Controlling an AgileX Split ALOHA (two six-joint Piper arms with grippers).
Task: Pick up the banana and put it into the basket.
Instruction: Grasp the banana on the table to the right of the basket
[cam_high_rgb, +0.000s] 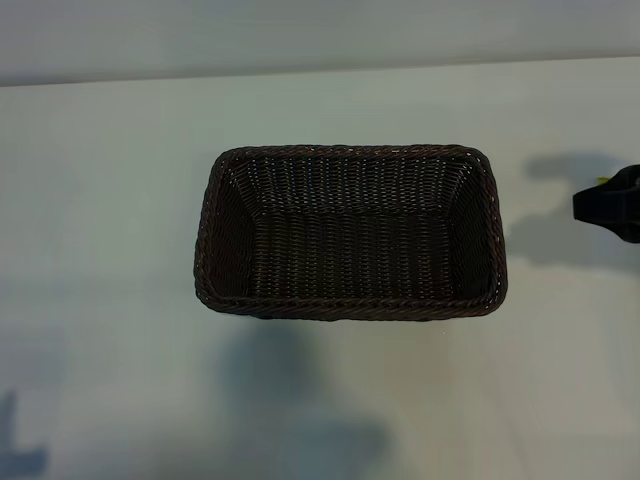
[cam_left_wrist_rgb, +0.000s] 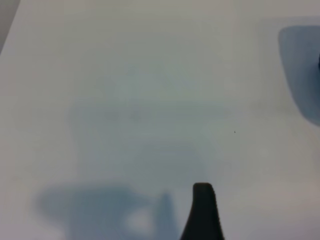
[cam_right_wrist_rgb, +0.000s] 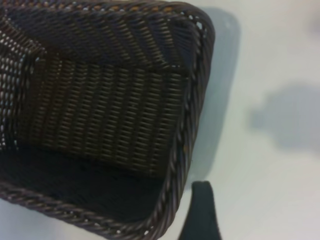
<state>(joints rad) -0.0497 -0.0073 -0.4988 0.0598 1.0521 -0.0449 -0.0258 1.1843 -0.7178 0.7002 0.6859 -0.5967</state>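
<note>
The dark brown wicker basket (cam_high_rgb: 350, 306) stands in the middle of the white table with nothing in it. The banana is out of view but for a small yellow tip beside my right gripper in the exterior view. My right gripper (cam_high_rgb: 612, 204) hangs at the table's right edge, to the right of the basket and apart from it. In the right wrist view one dark finger (cam_right_wrist_rgb: 201, 212) shows just outside the basket's braided corner (cam_right_wrist_rgb: 196, 100), with nothing against it. In the left wrist view one dark finger (cam_left_wrist_rgb: 202, 212) of the left gripper hangs over bare table and holds nothing.
White tabletop (cam_high_rgb: 110, 200) surrounds the basket on all sides. Arm shadows fall on it at the right (cam_high_rgb: 560, 240) and along the front (cam_high_rgb: 290, 400). The table's far edge (cam_high_rgb: 320, 68) meets a grey wall.
</note>
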